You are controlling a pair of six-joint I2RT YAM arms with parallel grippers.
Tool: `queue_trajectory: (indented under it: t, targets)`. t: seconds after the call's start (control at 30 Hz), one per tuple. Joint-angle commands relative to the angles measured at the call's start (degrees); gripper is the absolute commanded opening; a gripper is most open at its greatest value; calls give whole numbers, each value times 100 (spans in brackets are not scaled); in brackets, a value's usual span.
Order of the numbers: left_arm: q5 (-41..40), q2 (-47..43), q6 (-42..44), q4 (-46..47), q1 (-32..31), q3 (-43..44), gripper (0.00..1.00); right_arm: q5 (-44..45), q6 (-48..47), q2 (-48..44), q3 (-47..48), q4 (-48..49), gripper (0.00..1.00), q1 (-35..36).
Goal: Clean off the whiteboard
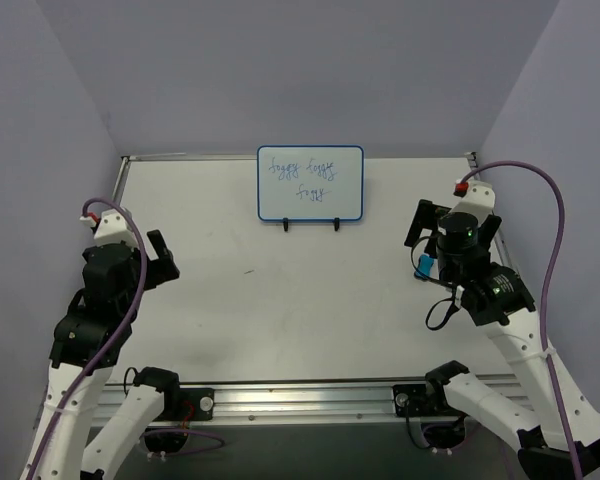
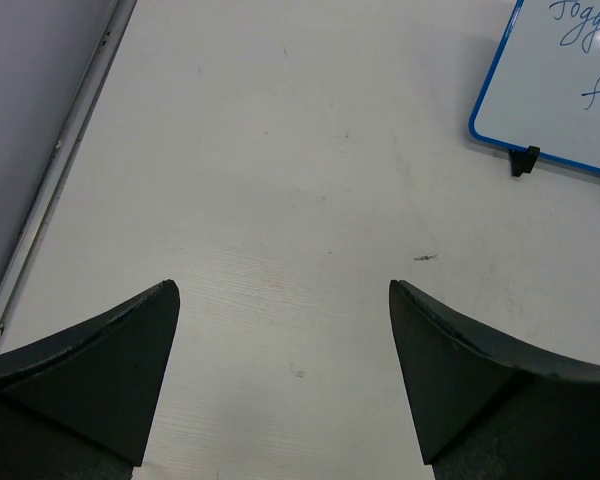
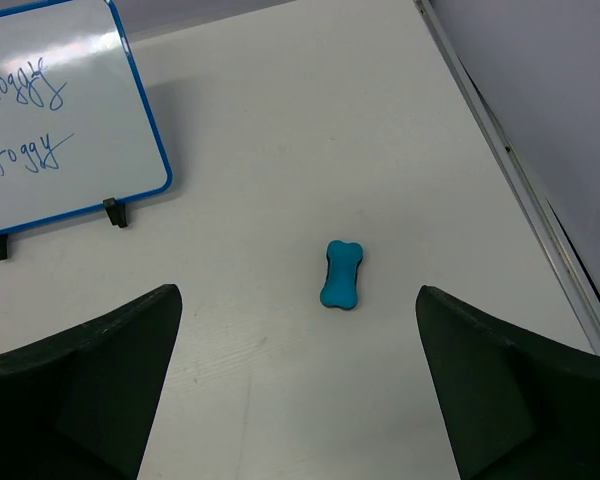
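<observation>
The whiteboard (image 1: 310,183), white with a thin blue frame and two black feet, stands at the back middle of the table with blue handwriting on it. It also shows in the left wrist view (image 2: 560,90) and in the right wrist view (image 3: 50,130). A small blue bone-shaped eraser (image 3: 341,276) lies on the table ahead of my right gripper (image 3: 298,292), which is open and empty above it. In the top view the eraser (image 1: 423,263) is partly hidden by the right arm. My left gripper (image 2: 283,286) is open and empty over bare table at the left (image 1: 163,258).
A metal rail (image 2: 55,170) runs along the table's left edge and another rail (image 3: 510,160) along the right edge. Grey walls close in the table on three sides. A small dark mark (image 2: 425,258) is on the table surface.
</observation>
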Motion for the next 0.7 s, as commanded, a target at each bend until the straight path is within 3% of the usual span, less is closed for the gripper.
queue_trajectory:
  t: [0.0,0.27,0.37,0.47,0.5,0.57,0.67]
  targets:
    - [12,111,-30,232,42,89,94,245,0,-133,84,113,100,44]
    - [204,436,-452,258,42,432,94,-149,96,-370,-57,209,100,36]
    - [616,717,-908,486,42,511,94,-745,201,-432,-294,491,100,36]
    - [1319,1209,-1908,1003,-10,433,94,-1072,360,-388,-434,614,100,36]
    - [1661,1602,-2529,1214,-80,354,94,-1221,386,-388,-461,675,100,36]
    - [1674,2156,-2886,1865,-598,326,94,-1328,413,-405,-557,746,100,44]
    - [875,3650,-2721,1735,-1398,1331,94,-1539,457,-441,-541,738,100,44]
